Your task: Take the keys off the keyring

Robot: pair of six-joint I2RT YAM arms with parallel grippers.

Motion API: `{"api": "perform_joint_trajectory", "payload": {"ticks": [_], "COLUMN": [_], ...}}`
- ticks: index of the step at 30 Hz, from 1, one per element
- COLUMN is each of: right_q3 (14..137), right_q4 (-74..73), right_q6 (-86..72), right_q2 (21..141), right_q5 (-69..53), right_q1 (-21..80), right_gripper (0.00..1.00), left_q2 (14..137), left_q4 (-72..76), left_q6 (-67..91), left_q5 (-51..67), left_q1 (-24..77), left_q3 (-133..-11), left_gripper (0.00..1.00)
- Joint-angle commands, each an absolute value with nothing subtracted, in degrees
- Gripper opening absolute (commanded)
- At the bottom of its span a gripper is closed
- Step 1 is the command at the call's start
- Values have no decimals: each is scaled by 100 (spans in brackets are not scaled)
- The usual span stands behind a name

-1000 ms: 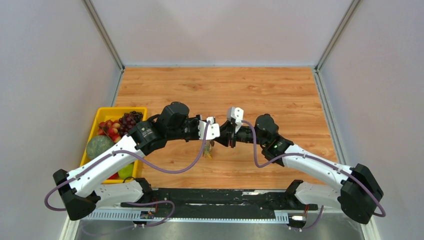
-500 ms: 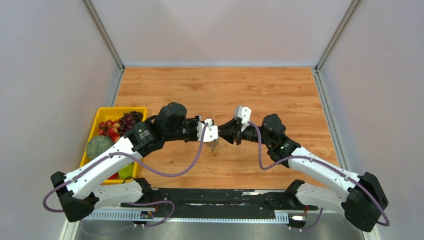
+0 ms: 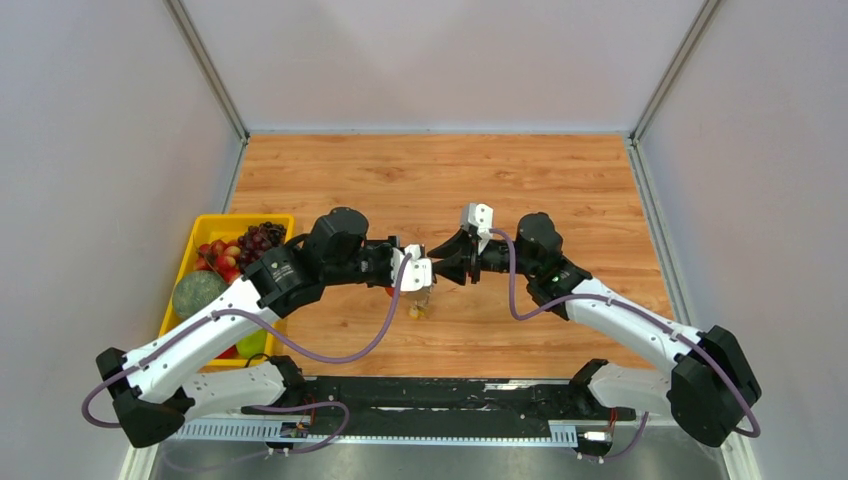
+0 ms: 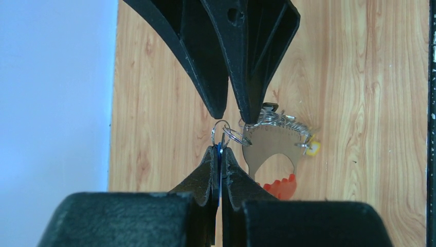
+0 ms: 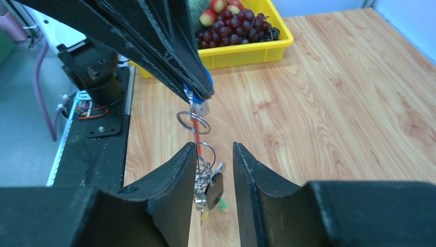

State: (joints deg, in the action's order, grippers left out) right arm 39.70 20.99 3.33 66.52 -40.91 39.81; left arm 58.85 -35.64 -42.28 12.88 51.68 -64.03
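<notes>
My left gripper (image 4: pixel 220 149) is shut on a blue-headed key (image 4: pixel 219 150), held above the table. From that key hangs the keyring (image 4: pixel 229 135), a chain of silver rings with a silver plate and a red clip (image 4: pixel 280 188). A yellow-headed key (image 4: pixel 312 148) dangles at its far end. In the right wrist view the rings (image 5: pixel 193 122) lead down to the bunch of keys (image 5: pixel 214 190), with black, green and yellow heads. My right gripper (image 5: pixel 215 147) is open, its fingertips just short of the rings. From above, both grippers meet tip to tip (image 3: pixel 436 268).
A yellow tray (image 3: pixel 190 250) with grapes, apples and a green melon stands at the table's left edge beside the left arm. The black base rail (image 3: pixel 440 395) runs along the near edge. Grey walls close in the table on three sides.
My right gripper has opened wider and come back left toward the left gripper, now just short of the rings. The left arm has shifted slightly, still gripping the blue key.
</notes>
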Motion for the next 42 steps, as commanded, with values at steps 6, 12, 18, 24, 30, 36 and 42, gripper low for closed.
{"api": "perform_joint_trajectory", "payload": {"ticks": [6, 12, 18, 24, 30, 36, 42], "right_q3": [4287, 4341, 4264, 4285, 4164, 4227, 4418], "right_q4": [2527, 2579, 2814, 2648, 2416, 2290, 2258], "right_q6": [106, 39, -156, -67, 154, 130, 157], "right_q2": [6811, 6892, 6785, 6701, 6456, 6328, 6491], "right_q5": [-5057, -5338, -5430, -5390, -5169, -5168, -5304], "right_q1": [3955, 3955, 3955, 3953, 3891, 3650, 3462], "right_gripper": [35, 33, 32, 32, 32, 31, 30], "left_q2": [5661, 5609, 5618, 5593, 5544, 5518, 5475], "left_q4": [-3173, -3134, -3144, -3146, -3129, -3130, -3138], "left_q6": [-4359, -4360, -4368, -4368, -4380, -4422, -4462], "left_q5": [1499, 1526, 1484, 1503, 1579, 1678, 1750], "left_q1": [5202, 5201, 5202, 5203, 5197, 5201, 5211], "left_q3": [-6388, -6375, -6369, -6368, -6362, -6330, -6316], "left_gripper": [0, 0, 0, 0, 0, 0, 0]}}
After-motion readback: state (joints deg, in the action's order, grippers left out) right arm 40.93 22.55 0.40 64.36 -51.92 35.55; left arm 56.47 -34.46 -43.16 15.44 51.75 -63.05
